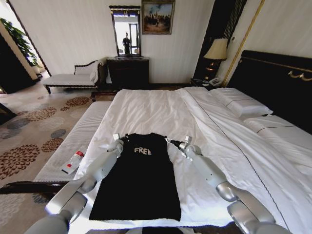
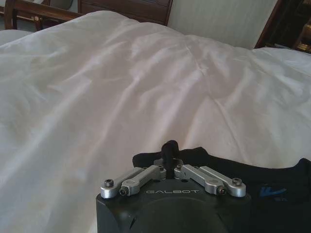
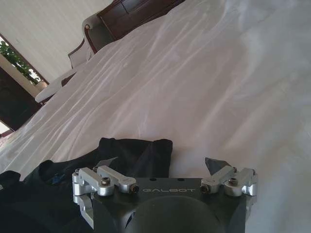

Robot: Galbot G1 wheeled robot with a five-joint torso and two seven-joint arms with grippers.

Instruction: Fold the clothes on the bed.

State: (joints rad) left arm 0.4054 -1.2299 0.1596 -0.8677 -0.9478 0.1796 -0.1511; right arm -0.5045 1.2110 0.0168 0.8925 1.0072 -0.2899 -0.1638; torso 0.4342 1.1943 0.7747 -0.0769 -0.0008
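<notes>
The left pincer (image 1: 118, 141) is at the T-shirt's (image 1: 139, 180) left shoulder, its fingers together and apparently pinching the cloth there. The T-shirt lies flat on the bed (image 1: 161, 109), near its foot, sleeves already tucked in by the look of it. The right pincer (image 1: 176, 143), at the right shoulder, stands apart. The lengthwise fold seems yet to do.

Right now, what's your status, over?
Left gripper shut on T-shirt shoulder. Right gripper open at other shoulder. T-shirt flat on bed. Nothing in the way.
</notes>
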